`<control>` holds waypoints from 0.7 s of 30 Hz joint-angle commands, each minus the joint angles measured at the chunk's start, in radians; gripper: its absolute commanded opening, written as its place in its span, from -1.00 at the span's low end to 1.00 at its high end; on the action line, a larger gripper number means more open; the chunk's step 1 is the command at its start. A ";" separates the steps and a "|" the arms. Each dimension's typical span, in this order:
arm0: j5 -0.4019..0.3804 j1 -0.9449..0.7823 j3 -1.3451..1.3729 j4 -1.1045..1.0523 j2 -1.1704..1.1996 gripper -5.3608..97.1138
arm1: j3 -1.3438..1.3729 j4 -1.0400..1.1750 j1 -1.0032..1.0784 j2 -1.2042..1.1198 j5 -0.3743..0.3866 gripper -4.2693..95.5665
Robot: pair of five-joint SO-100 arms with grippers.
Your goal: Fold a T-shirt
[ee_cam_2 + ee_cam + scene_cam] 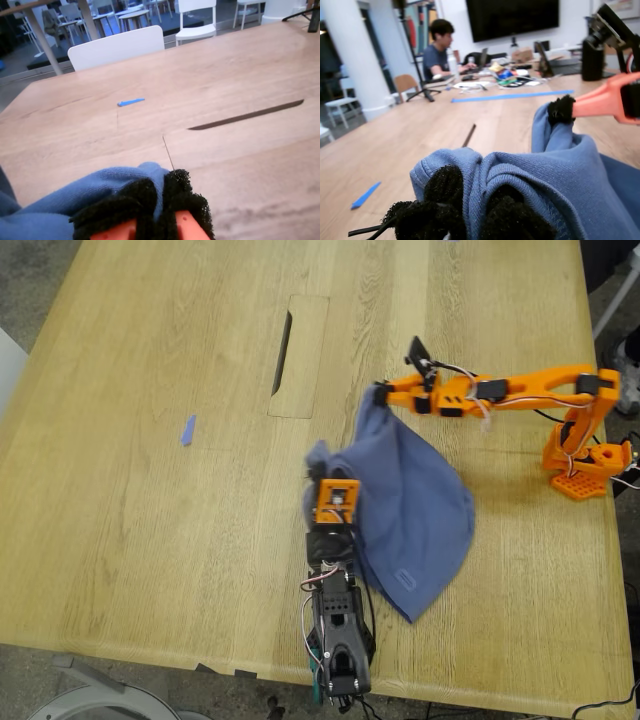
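The slate-blue T-shirt [415, 510] hangs bunched between my two grippers, its lower part resting on the wooden table [150, 540]. My first gripper [316, 476], on the black arm at the exterior view's bottom, is shut on a ribbed edge of the T-shirt [560, 185]; its black foam pads [445, 187] pinch the fabric. My second gripper [380, 393], on the orange arm from the exterior view's right, is shut on another raised part of the T-shirt [75, 200]. It also shows in the first wrist view as the second gripper [562, 110]. No chest print is visible.
A tiny blue scrap [187, 430] lies on the table toward the exterior view's left. A rectangular cable hatch with a dark slot [282, 350] sits beyond the shirt. The orange arm's base [585, 465] stands near the exterior view's right edge. A person sits far off in the first wrist view.
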 commanded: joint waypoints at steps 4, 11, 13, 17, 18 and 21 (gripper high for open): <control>-0.025 -0.094 -0.091 -0.120 -0.080 -0.90 | -0.244 -0.011 0.037 -0.144 -0.002 -0.92; -0.107 -0.238 -0.523 -0.198 -0.675 -0.90 | -0.239 -0.014 0.040 -0.156 -0.003 -0.92; -0.114 -0.236 -0.607 -0.267 -0.847 -0.90 | -0.239 -0.018 0.054 -0.163 -0.006 -0.92; -0.118 -0.249 -0.747 -0.405 -1.158 -0.90 | -0.314 -0.026 0.107 -0.218 -0.015 -0.92; -0.120 -0.262 -0.793 -0.423 -1.230 -0.90 | -0.362 -0.020 0.124 -0.247 -0.015 -0.92; -0.135 -0.291 -0.959 -0.442 -1.417 -0.90 | -0.546 0.015 0.166 -0.359 -0.015 -0.92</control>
